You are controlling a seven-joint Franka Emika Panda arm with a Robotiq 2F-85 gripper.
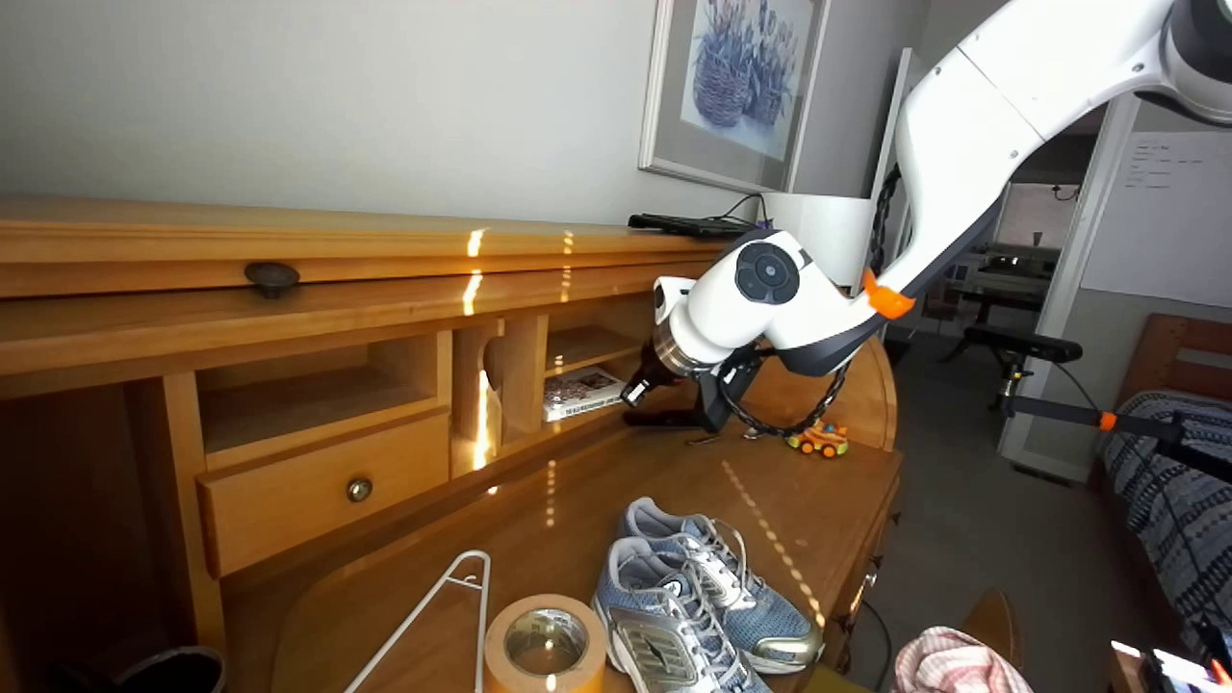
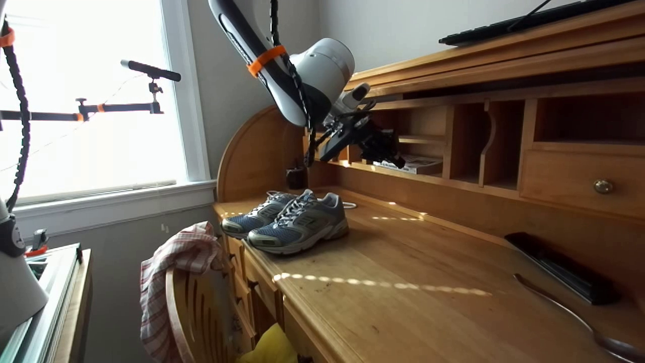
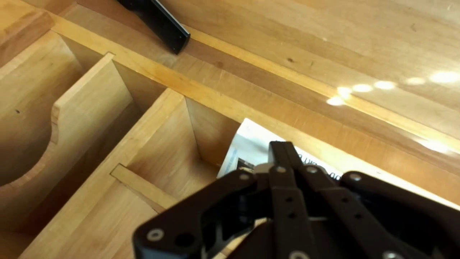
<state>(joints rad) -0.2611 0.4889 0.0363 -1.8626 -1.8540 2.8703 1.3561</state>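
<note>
Okay, so the claw [image 3: 286,145] is closed all the way, jaws pressed together, with nothing in its grip. It's angled down at a book [image 3: 251,136] lying flat in the lower cubby [image 3: 210,133], beneath a little shelf [image 2: 423,139]. In the wrist view the claw blocks part of the book, and honestly I can't tell whether they're touching or just close. Next cubby along has a divider [image 3: 95,99] with a curvy cutout.

Down on the table [image 2: 383,257], along the back, there's some long black thing [image 2: 559,267] with a spoon [image 2: 617,345] near it. A pair of sneakers [image 2: 305,227] sits side by side by the front edge, and in an exterior view a roll of tape [image 1: 496,645] is just beside them, with a white hanger [image 1: 484,602] next to that. Toy car [image 1: 818,443] is at the table's end, keyboard [image 2: 496,31] up on top.

Further off: a chair [image 2: 204,307] with a checked cloth [image 2: 171,257] over it, a framed picture [image 1: 741,87], a bright window [image 2: 95,55] and a bed [image 1: 1169,510].
</note>
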